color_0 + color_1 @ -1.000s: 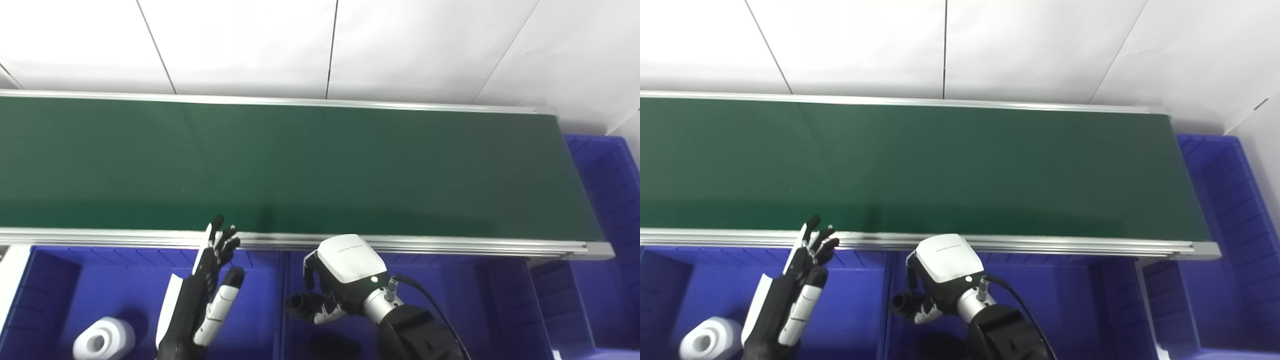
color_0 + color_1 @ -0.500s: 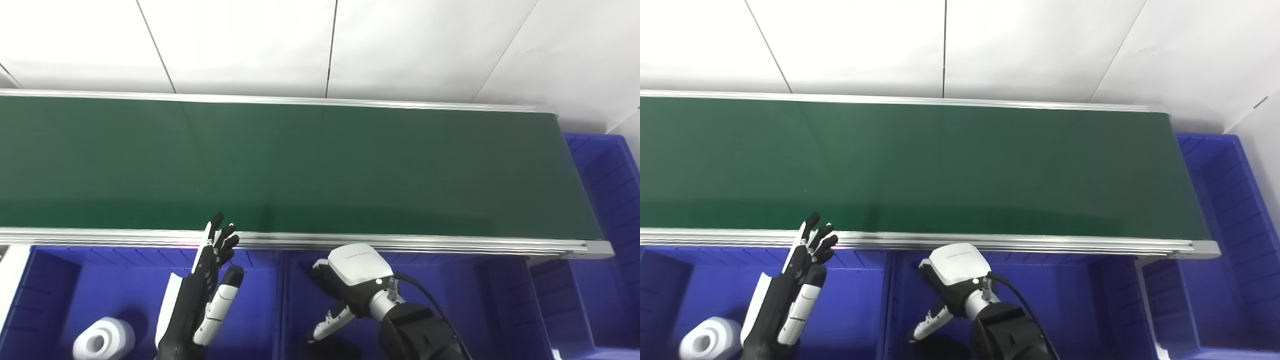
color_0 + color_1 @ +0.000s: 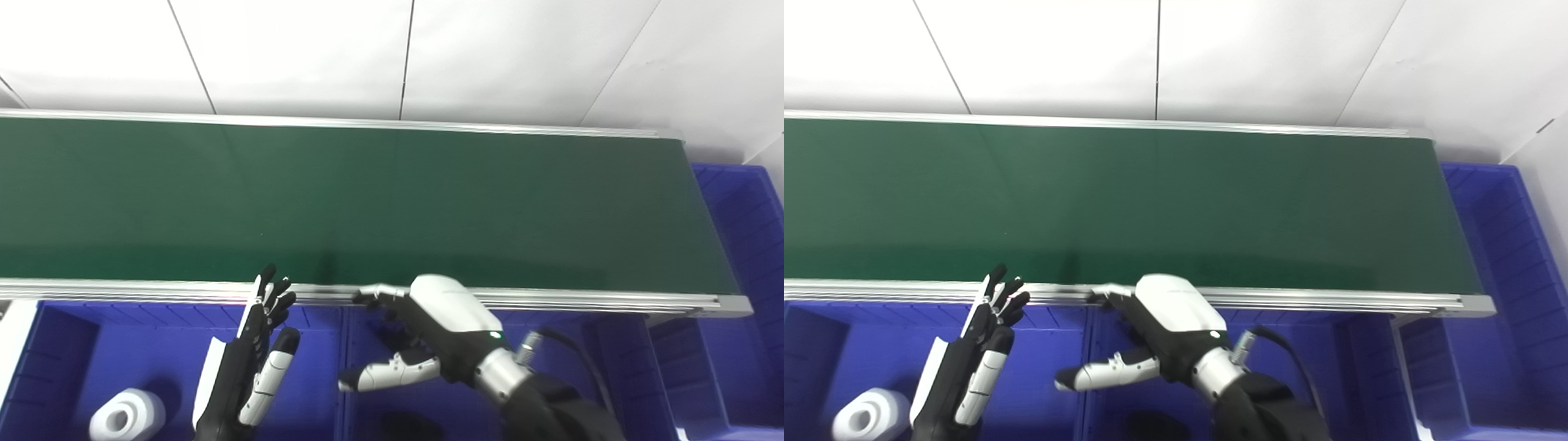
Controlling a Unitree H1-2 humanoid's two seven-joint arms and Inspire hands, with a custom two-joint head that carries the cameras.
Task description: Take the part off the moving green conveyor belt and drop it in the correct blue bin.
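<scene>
The green conveyor belt [image 3: 392,202] carries no part. My right hand [image 3: 429,324] is open and empty over the middle blue bin [image 3: 551,367], fingers reaching to the belt's near rail, thumb stretched left. A dark part [image 3: 409,426] lies low in that bin at the picture's bottom edge. My left hand [image 3: 257,361] is open and empty, fingers straight, over the left blue bin [image 3: 153,343]. A white ring-shaped part [image 3: 125,416] lies in the left bin.
The belt's metal near rail [image 3: 551,300] runs between belt and bins. Another blue bin [image 3: 750,245] stands past the belt's right end. A bin divider [image 3: 343,367] lies between my hands. White wall panels are behind the belt.
My right hand held a black part over the middle bin, opened and let it go, then rose toward the belt rail with fingers spread. My left hand has barely moved.
</scene>
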